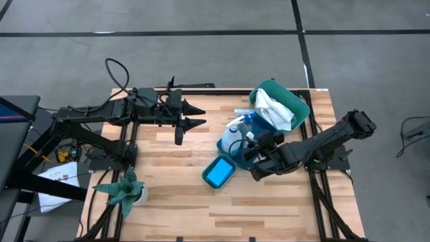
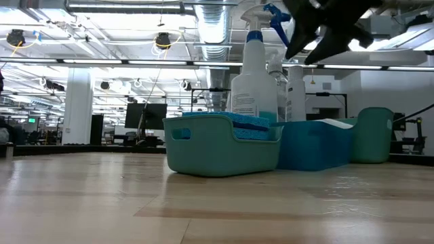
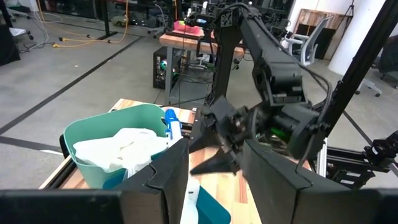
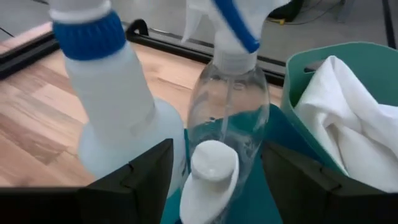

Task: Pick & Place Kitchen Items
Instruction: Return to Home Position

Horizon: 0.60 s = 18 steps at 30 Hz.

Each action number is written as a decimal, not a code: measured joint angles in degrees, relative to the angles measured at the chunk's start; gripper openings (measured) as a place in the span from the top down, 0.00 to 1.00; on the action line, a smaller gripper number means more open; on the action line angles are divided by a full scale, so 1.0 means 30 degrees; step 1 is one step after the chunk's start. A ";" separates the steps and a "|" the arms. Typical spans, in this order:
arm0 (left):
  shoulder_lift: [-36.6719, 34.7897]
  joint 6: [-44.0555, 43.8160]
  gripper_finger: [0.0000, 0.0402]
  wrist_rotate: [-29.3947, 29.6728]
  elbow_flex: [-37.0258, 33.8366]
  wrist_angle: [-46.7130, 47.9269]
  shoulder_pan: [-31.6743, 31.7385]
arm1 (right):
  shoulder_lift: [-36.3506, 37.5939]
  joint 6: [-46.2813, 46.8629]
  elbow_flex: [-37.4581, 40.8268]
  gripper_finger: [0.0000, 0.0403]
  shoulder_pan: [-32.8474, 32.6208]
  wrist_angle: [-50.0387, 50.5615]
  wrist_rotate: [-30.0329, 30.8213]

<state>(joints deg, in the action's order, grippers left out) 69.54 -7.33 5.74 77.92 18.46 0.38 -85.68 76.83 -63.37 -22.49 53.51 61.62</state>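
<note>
- Sponges (image 2: 247, 122), the blue ones, are lying in the small teal bin (image 2: 203, 156) nearest me, reaching up to its rim.
- Just behind it, the blue bin (image 2: 315, 146) is holding the white spray bottle (image 2: 254, 74) and the clear plastic bottle (image 4: 233, 93), both standing, with the small white bottle (image 4: 211, 171) tucked in beside them.
- Above that bin the right gripper (image 4: 217, 149) is hovering with its fingers spread and gripping nothing. The small bottle's cap is sitting between them, untouched.
- Farther back, the green bin (image 1: 299, 101) is holding the white cloth (image 1: 274, 107).
- Across the table (image 1: 168, 202), the left gripper (image 1: 203, 115) is hanging with its fingers apart, carrying nothing.
- Sorting is looking finished to me. Only the plant (image 1: 124, 190) is standing loose on the boards, so parking both arms is all that is remaining.
</note>
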 joint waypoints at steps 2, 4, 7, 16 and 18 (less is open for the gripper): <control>0.0000 0.0000 0.63 0.0000 -0.0004 0.0044 0.0000 | 0.0478 0.0655 0.0002 0.42 -0.0295 0.1003 0.0013; 0.0000 0.0000 0.63 0.0000 0.0003 0.0037 0.0000 | 0.1031 0.1109 -0.0003 0.42 -0.0618 0.1576 0.0249; 0.0000 0.0000 0.63 0.0097 -0.0004 0.0039 0.0005 | 0.1821 0.1859 -0.0003 0.42 -0.1181 0.2565 0.0460; 0.0000 0.0000 0.63 0.0272 -0.0001 0.0044 0.0000 | 0.4579 0.2924 -0.0003 0.43 -0.3181 0.5465 0.0562; 0.0000 -0.0010 0.63 0.0595 0.0002 0.0053 0.0000 | 0.5397 0.2924 -0.0003 0.47 -0.3806 0.6014 0.0396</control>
<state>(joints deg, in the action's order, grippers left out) 69.54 -7.36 7.52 77.93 18.62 0.38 -69.49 85.60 -63.37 -33.90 71.55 62.81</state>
